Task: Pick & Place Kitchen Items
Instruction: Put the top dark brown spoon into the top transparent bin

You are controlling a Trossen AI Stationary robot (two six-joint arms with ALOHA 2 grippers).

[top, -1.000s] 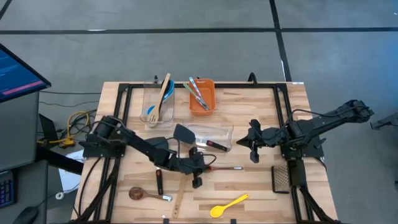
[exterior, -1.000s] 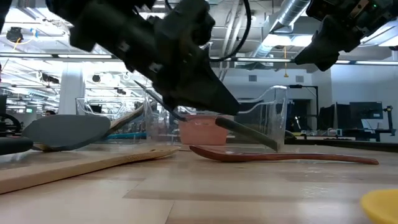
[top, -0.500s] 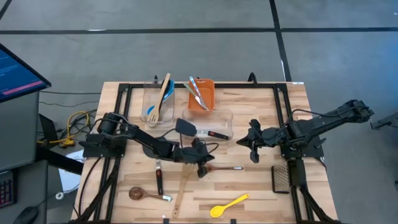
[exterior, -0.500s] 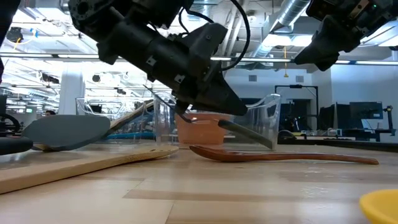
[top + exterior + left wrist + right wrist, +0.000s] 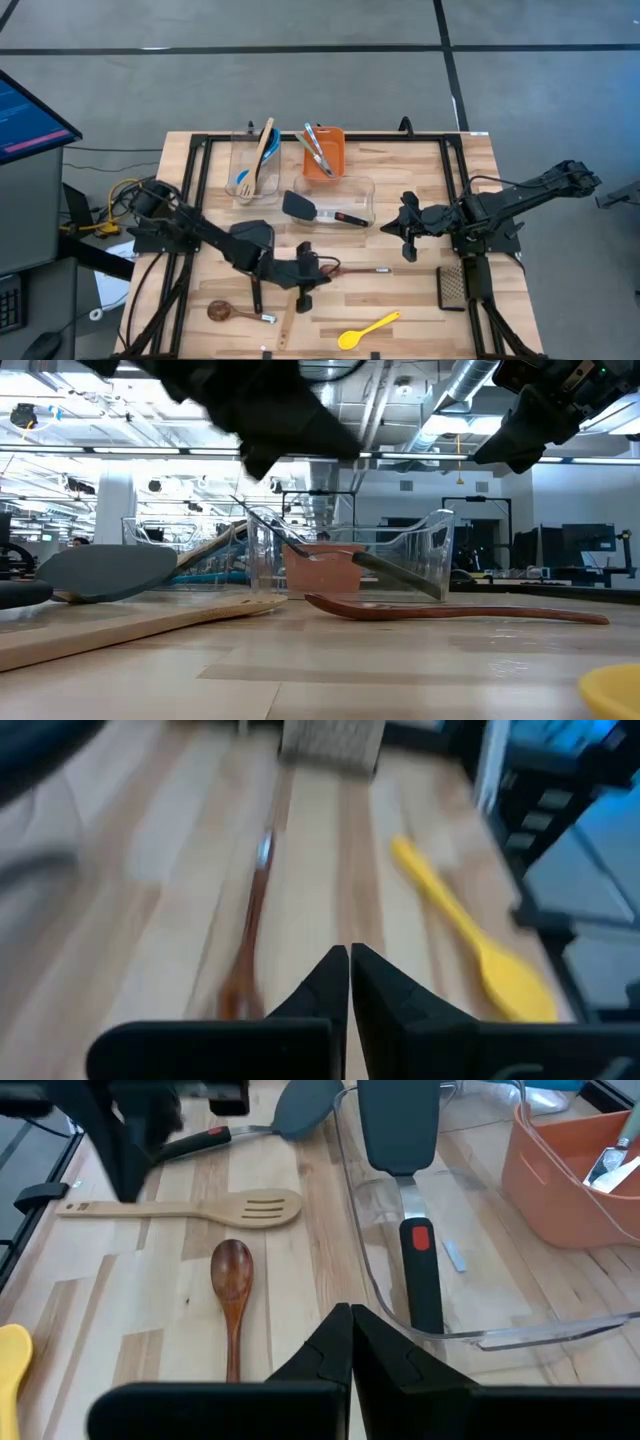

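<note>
High view is showing the left gripper (image 5: 305, 290) hanging over the table's (image 5: 420, 170) middle, a little toward the front, with its dark fingers pinched together on nothing, close by the slotted wooden spatula (image 5: 290, 310) and the glossy reddish wooden spoon (image 5: 355, 270). Toward the table's middle, the flat black turner (image 5: 310, 210) with its red-marked handle is lying across the clear tub (image 5: 368, 205). Right gripper (image 5: 403, 228) is waiting clenched and empty to the right of the clear tub, the smooth yellow spoon (image 5: 368, 329) lying at the front edge.
</note>
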